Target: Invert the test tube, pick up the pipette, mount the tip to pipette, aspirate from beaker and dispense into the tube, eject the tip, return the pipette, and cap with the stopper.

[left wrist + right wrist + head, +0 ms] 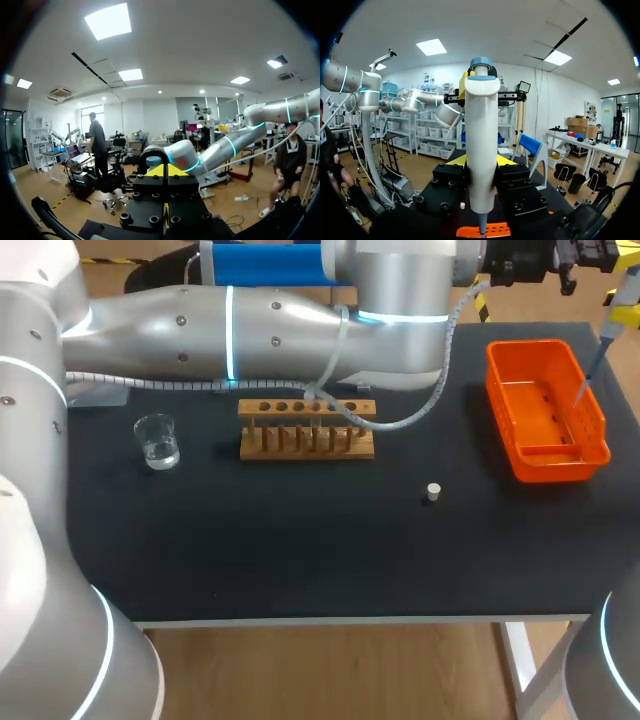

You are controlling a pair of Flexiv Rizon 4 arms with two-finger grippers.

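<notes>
Table (300,560): plain matt black top. Basket (555,468): bright orange throughout. Rack (306,410): light brown wood with a row of dark holes. Beaker (157,442): clear glass, colourless contents. Stopper (433,492): off-white. Pipette (481,145): white body, pale blue-grey cap. Right gripper (481,162): black housing, yellow tips. Left arm (250,330): silver-grey with glowing cyan bands.

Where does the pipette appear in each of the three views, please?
Head view: pipette at the far right, its lower end over the orange bin.
Left wrist view: not in it.
Right wrist view: pipette held in the gripper, its lower end over the bin.
Shared landmark: the bin, seen in the head and right wrist views.
</notes>
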